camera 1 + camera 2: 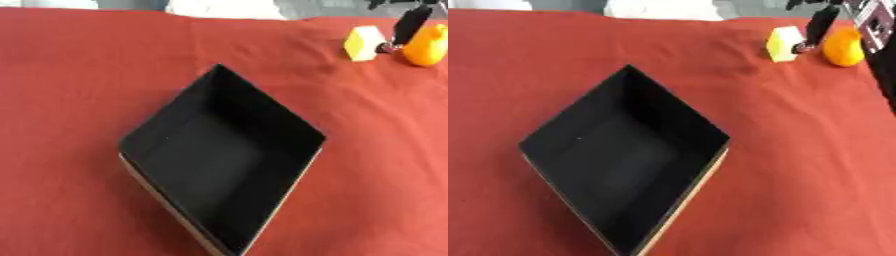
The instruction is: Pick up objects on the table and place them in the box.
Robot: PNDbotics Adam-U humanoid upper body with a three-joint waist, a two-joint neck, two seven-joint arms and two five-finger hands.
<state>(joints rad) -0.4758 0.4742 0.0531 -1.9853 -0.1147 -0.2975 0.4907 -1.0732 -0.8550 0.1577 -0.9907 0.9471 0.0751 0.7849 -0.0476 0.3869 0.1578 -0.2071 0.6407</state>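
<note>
Your table is covered by a red cloth (70,75) that fills nearly the whole frame. In the middle, running down toward the lower edge, sits the black box (289,120), turned corner-on so it reads as a diamond; its inside is dark and nothing shows in it, and a pale edge runs along its lower rim.

Move your eye to the upper right of the frame. There a small yellow block (364,43) lies on the cloth, well apart from the box. Just right of it a black finger of your right hand (819,24) reaches down between the block and an orange rounded object (427,46), which sits at the right edge. The fingertip comes close to both, but you cannot tell whether it touches either; the hand is released. Your left hand does not show.
</note>
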